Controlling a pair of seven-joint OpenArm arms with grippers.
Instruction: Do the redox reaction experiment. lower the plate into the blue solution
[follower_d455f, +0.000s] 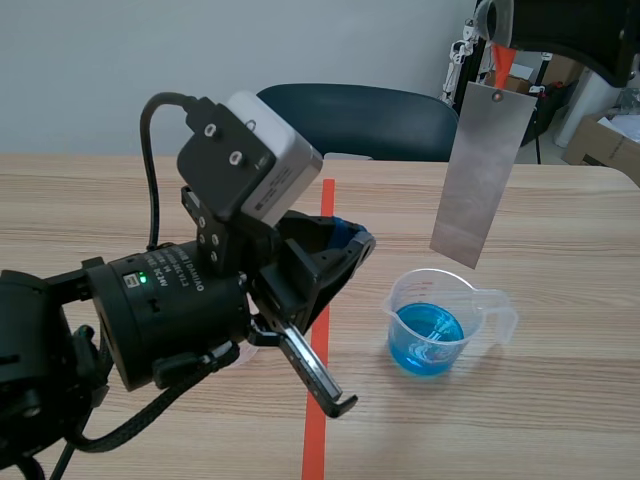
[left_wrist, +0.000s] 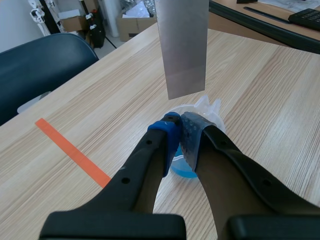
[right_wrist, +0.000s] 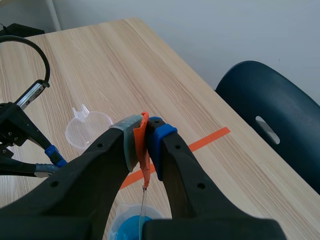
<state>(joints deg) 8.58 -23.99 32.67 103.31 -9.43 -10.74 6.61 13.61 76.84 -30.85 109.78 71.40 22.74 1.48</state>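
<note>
Ideally the right gripper (right_wrist: 145, 134), pinching the orange tag (right_wrist: 143, 150), lowers the plate (follower_d455f: 483, 175) straight down, apparently centred over the beaker (follower_d455f: 480, 300); the left gripper (left_wrist: 180, 124) is closed, empty.

My left arm (follower_d455f: 170, 310) is black (green light, white lettering), with white-grey camera box (follower_d455f: 275, 165) and black cable (follower_d455f: 148, 180); left claw (left_wrist: 179, 120) pads blue, grey.

The plate (follower_d455f: 483, 175) hangs in the air from the right gripper (right_wrist: 145, 128). The measuring cup (follower_d455f: 440, 325) stands on the table (follower_d455f: 560, 420) below the plate, toward 7 o'clock, with liquid (follower_d455f: 428, 338) inside. The left gripper (follower_d455f: 352, 243) is at 10 o'clock from the cup. A chair (follower_d455f: 360, 120) stands behind the table at 12 o'clock.
</note>
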